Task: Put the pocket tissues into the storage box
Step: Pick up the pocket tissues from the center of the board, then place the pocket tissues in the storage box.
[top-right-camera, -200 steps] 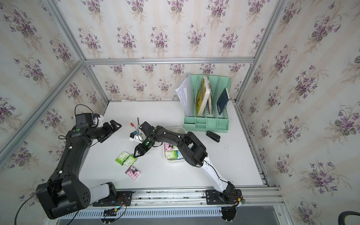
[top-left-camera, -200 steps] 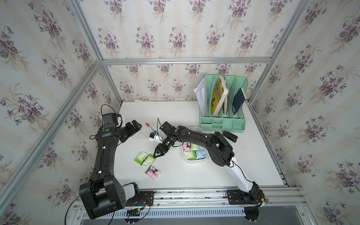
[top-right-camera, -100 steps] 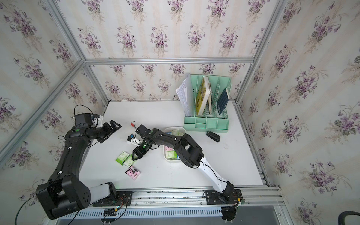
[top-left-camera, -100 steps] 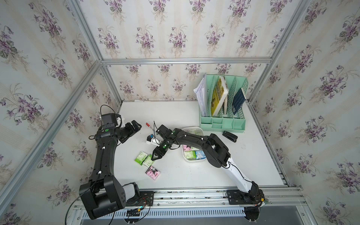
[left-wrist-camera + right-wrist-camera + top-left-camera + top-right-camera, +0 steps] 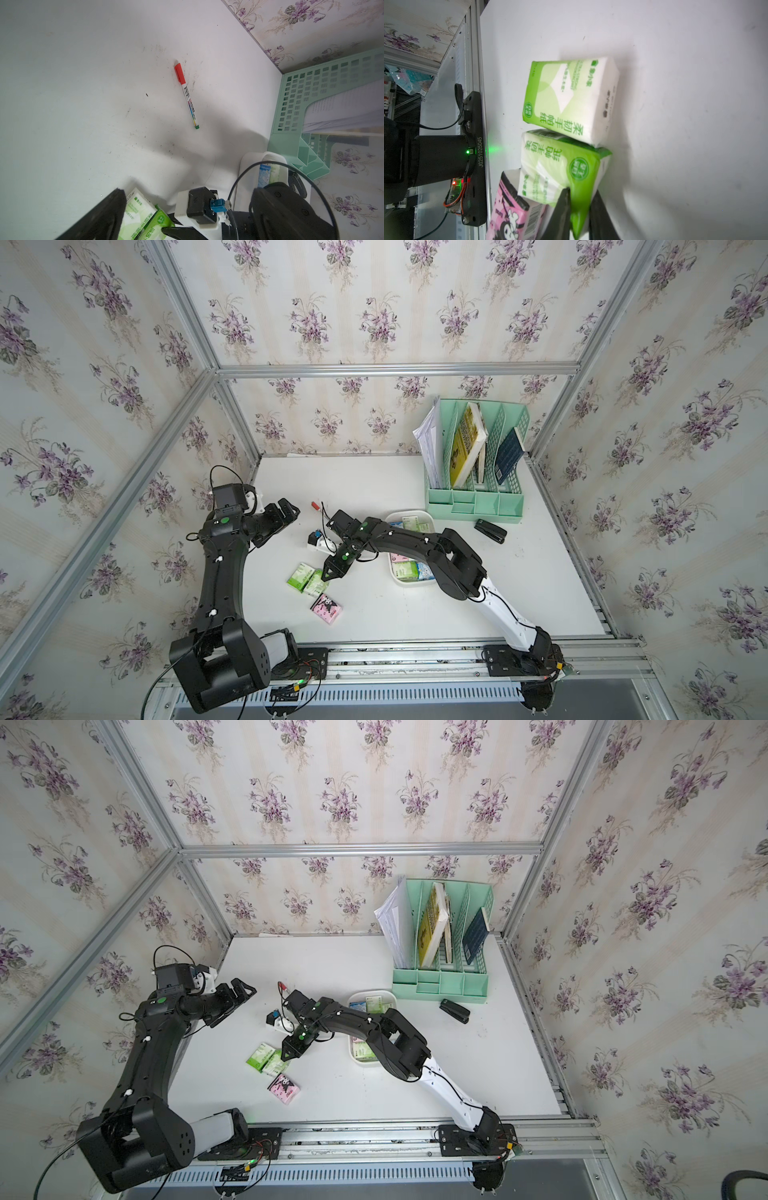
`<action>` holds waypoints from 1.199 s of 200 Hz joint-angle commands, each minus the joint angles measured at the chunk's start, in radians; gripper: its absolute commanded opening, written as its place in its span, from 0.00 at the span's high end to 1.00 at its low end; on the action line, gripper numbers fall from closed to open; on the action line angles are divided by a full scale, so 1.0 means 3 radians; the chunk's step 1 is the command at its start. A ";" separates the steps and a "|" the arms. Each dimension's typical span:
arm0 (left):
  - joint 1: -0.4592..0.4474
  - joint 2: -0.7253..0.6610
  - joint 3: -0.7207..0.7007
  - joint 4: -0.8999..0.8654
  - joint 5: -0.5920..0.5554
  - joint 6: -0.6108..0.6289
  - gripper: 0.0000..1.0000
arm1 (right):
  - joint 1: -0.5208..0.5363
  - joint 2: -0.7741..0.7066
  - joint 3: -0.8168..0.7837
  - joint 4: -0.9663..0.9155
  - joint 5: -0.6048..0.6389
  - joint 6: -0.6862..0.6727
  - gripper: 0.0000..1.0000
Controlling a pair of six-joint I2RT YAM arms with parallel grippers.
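— Three pocket tissues (image 5: pixel 300 576) remain on the table (image 5: pixel 374 485), toward its front-left corner. Anything new?

— Right gripper (image 5: pixel 579 199) just snapped shut on the middle green packet (image 5: pixel 560 164), pinching its corner. The left gripper (image 5: pixel 289 509) gapes, idle. Next, probably: lift toward the storage box (image 5: pixel 397 578) mid-table.

Left arm (image 5: pixel 220 572): matte black, with white cable clips (image 5: pixel 212 612), a round green mark (image 5: pixel 224 519) and a base plate (image 5: pixel 476 116) stamped JG251025045. Right arm (image 5: pixel 407 537): black above a white lower link (image 5: pixel 507 614), the right hand (image 5: pixel 326 578) tapering to black points.
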 commanded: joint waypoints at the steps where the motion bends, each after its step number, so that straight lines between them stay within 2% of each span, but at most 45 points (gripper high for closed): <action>1: 0.0018 -0.0022 -0.0016 -0.0020 0.0016 0.0059 0.01 | 0.0007 0.0032 -0.0011 -0.0114 0.0333 0.0004 0.95; 10: 0.0023 -0.0031 -0.0020 -0.0015 0.0020 0.0054 0.01 | 0.0000 0.0015 -0.0035 -0.0082 0.0364 0.0021 1.00; 53: 0.0034 -0.0032 -0.0027 0.0030 0.0094 0.0023 0.01 | -0.0139 -0.0304 -0.0449 0.0404 0.0309 0.0280 1.00; 79: 0.0029 -0.0091 -0.0057 0.0176 0.0316 -0.0053 0.01 | -0.0305 -0.0686 -0.0852 0.0839 0.0217 0.0565 1.00; 110: 0.0013 -0.0213 -0.0038 0.0259 0.0358 -0.0090 0.01 | -0.0465 -0.1190 -0.1314 0.1335 0.0206 0.0835 1.00; 145: -0.0099 -0.0202 -0.0005 0.0298 0.0360 -0.0128 0.01 | -0.0620 -0.1709 -0.1672 0.1446 0.0379 0.0914 1.00; 180: -0.0466 -0.0165 0.0011 0.0411 0.0173 -0.0174 0.01 | -0.0949 -0.2341 -0.2282 0.1586 0.0572 0.1136 1.00; 200: -0.0676 -0.0096 0.0045 0.0446 0.0048 -0.0205 0.01 | -0.1130 -0.2683 -0.2621 0.1472 0.0731 0.1152 1.00; 240: -0.0819 0.0105 0.0099 0.0555 0.0033 -0.0261 0.01 | -0.1247 -0.3227 -0.3182 0.1157 0.0966 0.1170 1.00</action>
